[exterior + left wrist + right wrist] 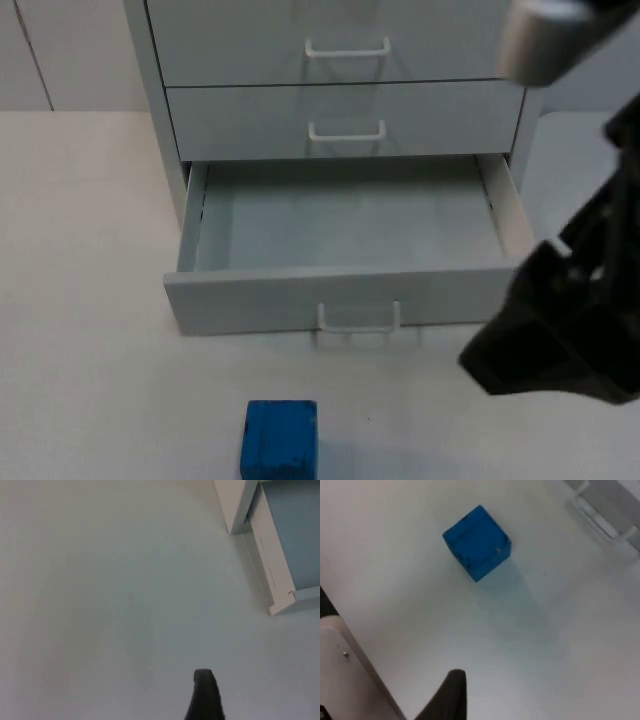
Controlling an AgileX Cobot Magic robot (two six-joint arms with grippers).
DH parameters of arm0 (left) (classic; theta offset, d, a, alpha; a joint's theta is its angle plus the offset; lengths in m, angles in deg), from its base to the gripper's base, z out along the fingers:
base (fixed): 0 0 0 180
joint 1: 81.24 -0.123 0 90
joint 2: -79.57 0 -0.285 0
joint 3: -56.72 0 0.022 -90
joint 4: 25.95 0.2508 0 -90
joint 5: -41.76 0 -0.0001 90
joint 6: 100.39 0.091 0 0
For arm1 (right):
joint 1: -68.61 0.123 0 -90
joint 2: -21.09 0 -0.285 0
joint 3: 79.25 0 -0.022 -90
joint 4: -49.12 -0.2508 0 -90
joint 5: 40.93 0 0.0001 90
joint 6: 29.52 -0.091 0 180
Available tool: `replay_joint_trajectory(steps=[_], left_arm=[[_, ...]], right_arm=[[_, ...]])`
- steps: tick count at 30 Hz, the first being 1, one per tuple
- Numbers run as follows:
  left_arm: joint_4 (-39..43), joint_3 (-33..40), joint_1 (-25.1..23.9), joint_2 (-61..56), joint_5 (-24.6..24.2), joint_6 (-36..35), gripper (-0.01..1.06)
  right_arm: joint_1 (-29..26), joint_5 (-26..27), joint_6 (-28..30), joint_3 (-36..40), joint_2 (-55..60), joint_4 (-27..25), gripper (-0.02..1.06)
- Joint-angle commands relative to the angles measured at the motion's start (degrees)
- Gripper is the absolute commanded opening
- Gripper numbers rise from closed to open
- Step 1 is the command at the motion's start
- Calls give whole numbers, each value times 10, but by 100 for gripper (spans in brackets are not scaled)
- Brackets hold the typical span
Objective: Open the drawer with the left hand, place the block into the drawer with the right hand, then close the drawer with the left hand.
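Bottom drawer (345, 240) pulled open, empty. Blue block (280, 438) left on table (90, 300) before drawer front. Right gripper (451, 692) poised near block, left gripper (202, 695) parked aside; finger states cannot be told. Next: block to be grasped.

Blue block (279, 440), pale grey drawer (340, 300)
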Motion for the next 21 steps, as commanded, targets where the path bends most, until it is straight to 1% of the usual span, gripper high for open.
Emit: replay_joint_trajectory(steps=[1,2,8,10,13,14,18,21], left_arm=[[4,3,-2,-4,1,-5,59],[4,3,-2,-4,1,-5,59],[5,3,-2,-4,1,-5,59],[5,3,-2,-4,1,-5,59],[5,3,-2,-4,1,-5,59],[5,3,-2,-4,1,-5,59],[5,3,-2,-4,1,-5,59],[9,3,-2,-4,3,-5,59]], right_arm=[[21,5,16,-49,81,17,104],[21,5,16,-49,81,17,104],[47,4,84,-149,223,17,104],[51,4,89,-163,244,17,104],[61,3,121,-204,295,17,104],[65,3,130,-212,308,17,104],[68,4,133,-230,345,26,104],[68,5,146,-232,361,31,104]])
